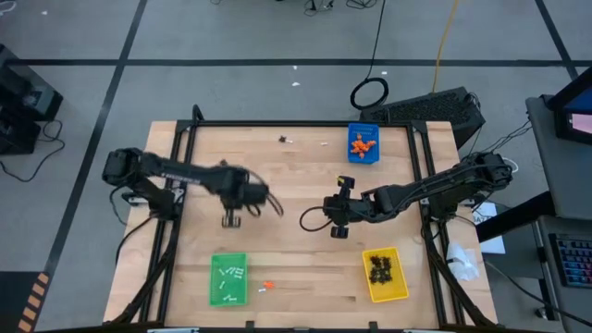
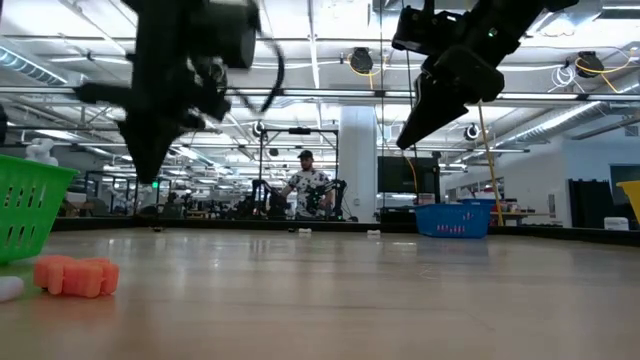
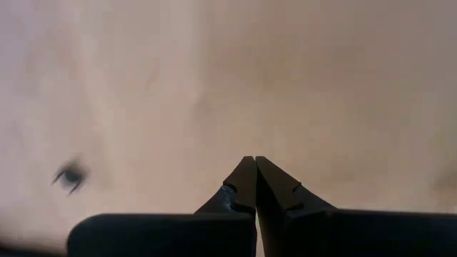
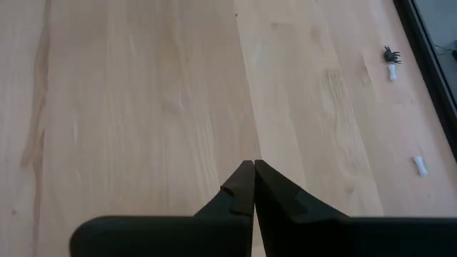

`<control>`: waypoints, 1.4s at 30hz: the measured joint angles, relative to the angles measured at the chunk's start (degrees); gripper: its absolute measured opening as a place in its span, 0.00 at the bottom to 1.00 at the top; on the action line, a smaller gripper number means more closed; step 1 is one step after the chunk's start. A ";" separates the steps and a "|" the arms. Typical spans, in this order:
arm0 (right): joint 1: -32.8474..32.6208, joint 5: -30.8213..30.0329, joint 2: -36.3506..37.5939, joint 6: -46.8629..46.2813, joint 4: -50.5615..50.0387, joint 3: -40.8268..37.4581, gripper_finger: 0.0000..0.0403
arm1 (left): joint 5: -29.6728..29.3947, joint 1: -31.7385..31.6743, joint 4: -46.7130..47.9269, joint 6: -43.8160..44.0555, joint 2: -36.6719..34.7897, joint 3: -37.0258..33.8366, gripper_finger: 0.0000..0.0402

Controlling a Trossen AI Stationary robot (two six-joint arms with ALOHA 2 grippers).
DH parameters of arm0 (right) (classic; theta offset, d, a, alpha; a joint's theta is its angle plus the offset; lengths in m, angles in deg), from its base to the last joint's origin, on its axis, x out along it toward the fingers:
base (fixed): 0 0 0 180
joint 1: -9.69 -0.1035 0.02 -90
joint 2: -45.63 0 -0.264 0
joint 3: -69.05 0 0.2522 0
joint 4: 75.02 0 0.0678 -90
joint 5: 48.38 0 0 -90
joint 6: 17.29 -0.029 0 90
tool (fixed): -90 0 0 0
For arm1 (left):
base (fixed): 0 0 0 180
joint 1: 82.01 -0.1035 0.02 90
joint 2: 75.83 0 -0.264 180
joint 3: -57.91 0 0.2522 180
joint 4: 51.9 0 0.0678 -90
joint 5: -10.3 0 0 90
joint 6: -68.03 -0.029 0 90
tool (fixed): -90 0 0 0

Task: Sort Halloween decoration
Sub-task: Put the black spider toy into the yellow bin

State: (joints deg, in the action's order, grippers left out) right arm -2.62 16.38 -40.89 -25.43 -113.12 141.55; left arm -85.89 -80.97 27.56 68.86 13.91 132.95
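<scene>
left gripper (image 1: 231,219): above the wooden bench (image 1: 305,250), left of centre, fingers pressed together, holding nothing
green plastic tray (image 1: 228,279): near edge, left side, white bone-like sticks (image 1: 229,274) inside
orange lump (image 1: 269,284): loose just right of the green tray, a white stick touching it
black spider-like shape (image 1: 283,140): loose near the far edge
right gripper (image 1: 339,229): over mid-bench, fingers closed, empty
blue plastic tray (image 1: 363,143): far edge, orange lumps inside
yellow plastic tray (image 1: 384,275): near right, black spiders inside
</scene>
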 joint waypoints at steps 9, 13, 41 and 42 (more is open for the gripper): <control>0.00 0.00 0.00 0.24 -0.72 0.00 0.00 | -6.69 -24.45 -10.31 -11.74 0.02 -9.82 0.00; 0.00 0.00 0.00 0.26 -0.68 0.00 0.00 | -6.30 -31.02 -17.99 -14.27 0.02 -11.56 0.03; 0.00 0.00 0.00 0.07 0.33 0.00 0.00 | -6.60 -43.45 -19.91 -13.93 7.37 -11.57 0.23; 0.00 0.00 0.00 0.07 0.33 0.02 0.00 | -6.78 -43.45 -19.71 -14.53 7.39 -11.57 0.20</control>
State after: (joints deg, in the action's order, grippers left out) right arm -2.62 16.38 -40.89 -25.36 -112.79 141.57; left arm -92.67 -124.42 7.85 54.33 21.30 121.38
